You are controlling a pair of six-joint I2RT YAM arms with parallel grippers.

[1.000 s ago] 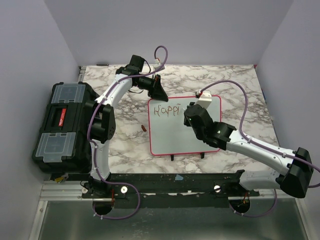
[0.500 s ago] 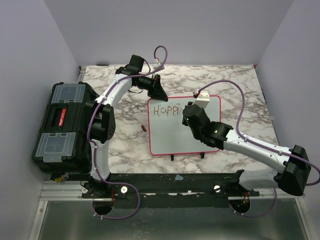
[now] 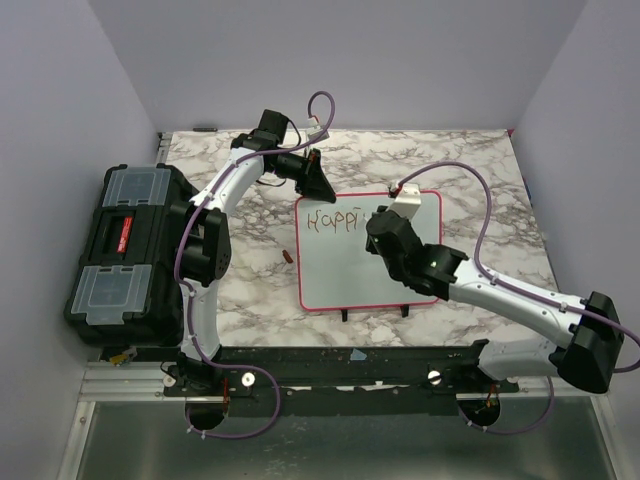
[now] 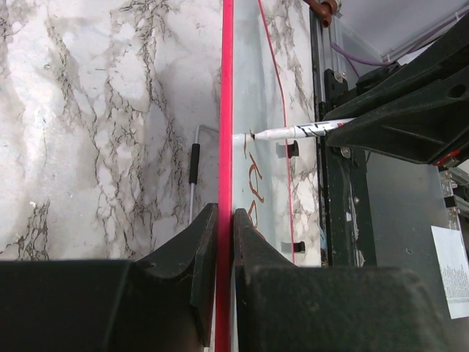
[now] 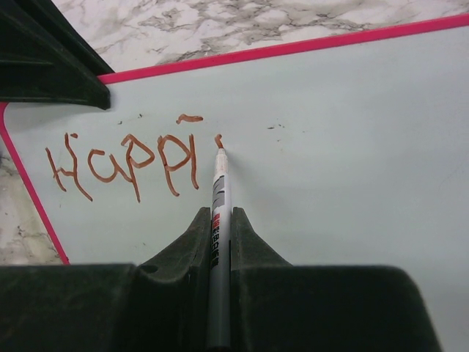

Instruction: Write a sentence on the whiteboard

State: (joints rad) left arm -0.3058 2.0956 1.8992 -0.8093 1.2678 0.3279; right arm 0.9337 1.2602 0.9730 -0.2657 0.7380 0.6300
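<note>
Whiteboard (image 3: 350, 270) at centre of top view, sentence (image 5: 121, 165) reading "Happi" along its upper left. Right gripper (image 5: 220, 214) clamped on marker (image 5: 218, 183), tip touching whiteboard. Left gripper (image 4: 224, 213) pinching whiteboard's upper-left frame.

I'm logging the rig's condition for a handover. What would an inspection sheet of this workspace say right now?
Surface: marble-patterned table, no damage seen.
Job's things: whiteboard at centre; lettering reads "Happi" plus the start of a further stroke; marker tip on the board.
Clutter: black toolbox at the left edge, lid shut; small dark red piece on the table just left of the board, identity unclear.
Grippers: left gripper clamped on the board's pink frame; right gripper shut on the marker.
Cables: purple cable arcs over the table's right side; another loops from the left arm.
Surroundings: plain lavender walls; black rail and metal frame along the front edge, printed sheet beyond.
</note>
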